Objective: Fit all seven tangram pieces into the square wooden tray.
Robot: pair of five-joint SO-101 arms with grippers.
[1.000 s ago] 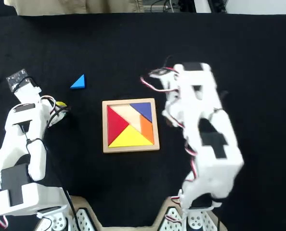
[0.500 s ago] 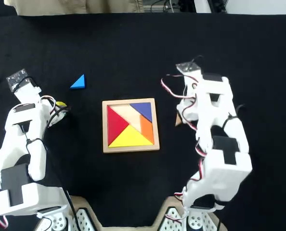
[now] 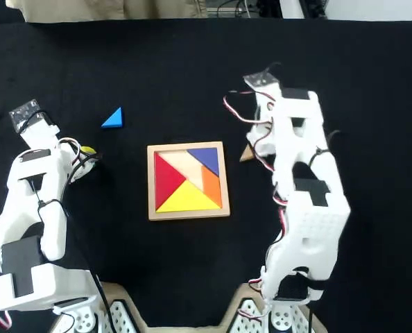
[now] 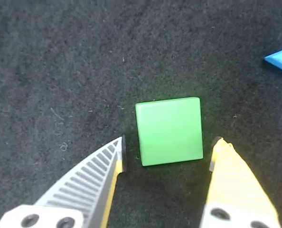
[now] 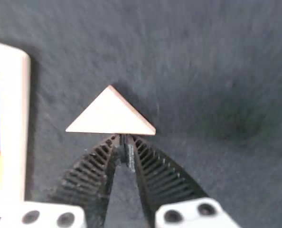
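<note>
I feared that the pale triangle [image 5: 110, 116], lying on the black cloth [image 5: 202, 57] near the wooden tray [image 5: 15, 123], could turn or slip aside, because the right gripper [image 5: 124, 139] met only its long edge. Its jaws were pressed together and held nothing. The left gripper [image 4: 169, 145] stood wide apart around the green square [image 4: 168, 129], far from the tray, not touching it

Left arm [image 3: 36, 187] bent at elbow, left gripper [image 4: 167, 147] pointed downward, fingers spread wide apart, right arm [image 3: 306, 201] stretched forward, right gripper [image 5: 124, 138] lowered, fingertips pressed together.
</note>
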